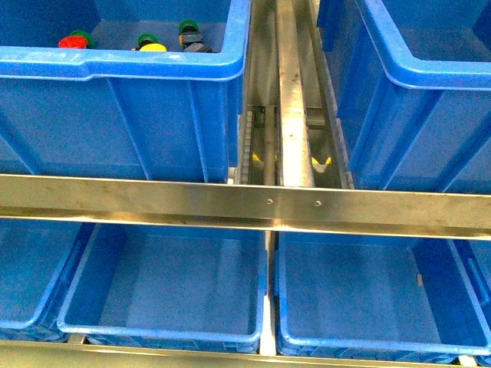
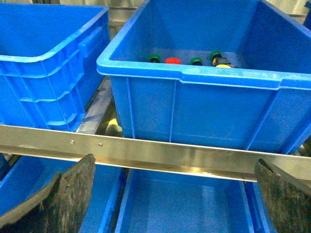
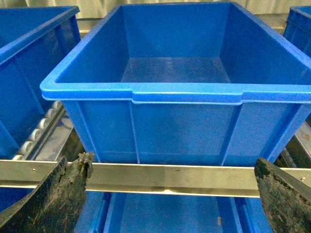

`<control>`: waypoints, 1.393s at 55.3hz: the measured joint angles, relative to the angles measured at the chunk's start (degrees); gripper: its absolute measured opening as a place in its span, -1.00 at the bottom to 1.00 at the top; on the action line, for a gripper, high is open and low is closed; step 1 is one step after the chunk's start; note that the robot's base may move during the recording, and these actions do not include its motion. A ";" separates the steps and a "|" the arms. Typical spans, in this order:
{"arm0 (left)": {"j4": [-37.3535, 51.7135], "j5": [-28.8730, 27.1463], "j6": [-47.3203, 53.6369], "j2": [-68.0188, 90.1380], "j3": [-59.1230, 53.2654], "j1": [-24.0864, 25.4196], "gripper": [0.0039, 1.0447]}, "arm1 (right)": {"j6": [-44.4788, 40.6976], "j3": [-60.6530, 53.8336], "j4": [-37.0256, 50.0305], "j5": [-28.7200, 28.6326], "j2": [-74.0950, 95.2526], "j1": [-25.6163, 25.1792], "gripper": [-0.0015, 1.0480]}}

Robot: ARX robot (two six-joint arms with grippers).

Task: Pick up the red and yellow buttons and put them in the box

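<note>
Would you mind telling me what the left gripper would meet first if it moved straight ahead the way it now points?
The open left gripper would probably meet the steel rail first, with the blue crate's front wall behind it; depth is unclear.

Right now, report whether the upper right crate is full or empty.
Empty, as far as shows: the upper right crate has a bare blue floor in the right wrist view, nothing on it.

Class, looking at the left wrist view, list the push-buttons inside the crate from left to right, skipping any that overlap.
first green button → red button → second green button
</note>
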 joint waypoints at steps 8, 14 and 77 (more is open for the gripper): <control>0.00 0.00 0.00 0.00 0.00 0.00 0.85 | 0.00 0.00 0.00 0.00 0.00 0.00 0.88; 0.00 0.00 0.00 0.00 0.00 0.00 0.85 | 0.00 0.00 0.00 0.00 0.00 0.00 0.88; 0.00 0.00 0.00 0.00 0.00 0.00 0.85 | 0.00 0.00 0.00 0.00 0.00 0.00 0.88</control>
